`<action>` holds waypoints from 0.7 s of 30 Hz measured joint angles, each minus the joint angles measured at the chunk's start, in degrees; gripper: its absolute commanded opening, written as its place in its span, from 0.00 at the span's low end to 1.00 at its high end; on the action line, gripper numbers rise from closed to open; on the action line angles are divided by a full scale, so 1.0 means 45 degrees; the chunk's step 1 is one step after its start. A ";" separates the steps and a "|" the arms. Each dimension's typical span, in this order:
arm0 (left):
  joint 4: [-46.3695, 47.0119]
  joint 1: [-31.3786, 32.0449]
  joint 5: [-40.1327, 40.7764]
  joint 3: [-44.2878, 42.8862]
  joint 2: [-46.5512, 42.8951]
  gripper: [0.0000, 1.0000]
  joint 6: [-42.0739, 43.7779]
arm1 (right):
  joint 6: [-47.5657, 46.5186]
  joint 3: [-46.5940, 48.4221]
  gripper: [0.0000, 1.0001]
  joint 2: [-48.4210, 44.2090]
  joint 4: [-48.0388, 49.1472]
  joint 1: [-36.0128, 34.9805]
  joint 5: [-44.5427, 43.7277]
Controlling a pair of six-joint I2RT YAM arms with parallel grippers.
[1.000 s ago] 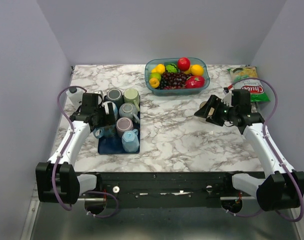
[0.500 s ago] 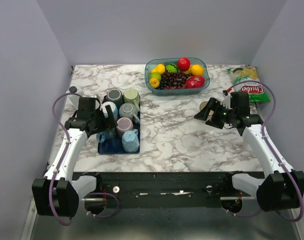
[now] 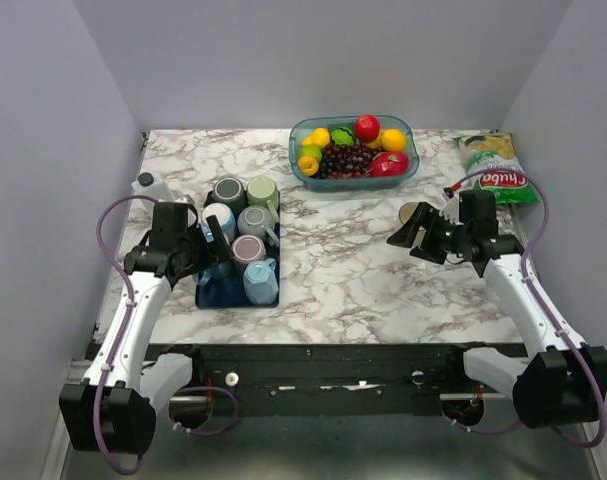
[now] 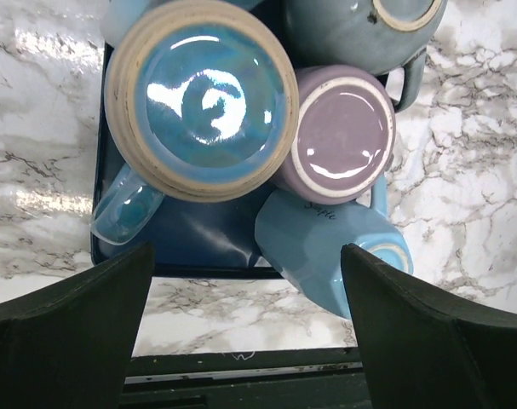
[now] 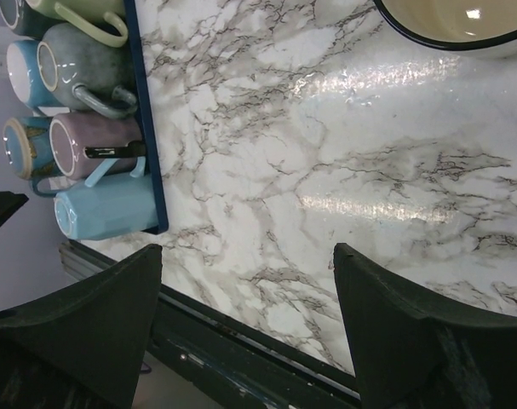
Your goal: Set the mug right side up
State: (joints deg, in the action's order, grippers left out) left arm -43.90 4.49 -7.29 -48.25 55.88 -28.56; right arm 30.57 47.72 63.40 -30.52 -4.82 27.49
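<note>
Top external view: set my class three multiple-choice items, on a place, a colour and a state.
1. Where is the fruit bowl? A near left corner; B far middle of the table; C under the right arm.
2. The mug at the tray's near right is? A light blue; B red; C black.
3. The left end effector is? A shut on a mug; B open above the tray; C resting on marble.
Answers: B, centred at the far edge; A, pale blue at the tray's near right; B, fingers wide apart in its wrist view.
</note>
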 measured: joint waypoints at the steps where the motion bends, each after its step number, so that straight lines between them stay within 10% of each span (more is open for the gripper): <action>1: 0.0000 0.0010 0.0107 -0.0126 0.0010 0.99 0.0010 | 0.0005 -0.0029 0.87 -0.0044 0.0005 0.0000 0.0005; 21: 0.0947 0.0019 0.1841 0.0272 0.1797 0.93 0.0039 | 0.0107 -0.0214 0.87 -0.0525 0.0010 0.0000 0.0010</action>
State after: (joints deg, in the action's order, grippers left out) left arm -39.64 4.58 0.99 -47.03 63.96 -28.38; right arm 31.05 46.76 61.04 -30.48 -4.82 27.53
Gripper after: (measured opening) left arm 0.979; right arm 0.874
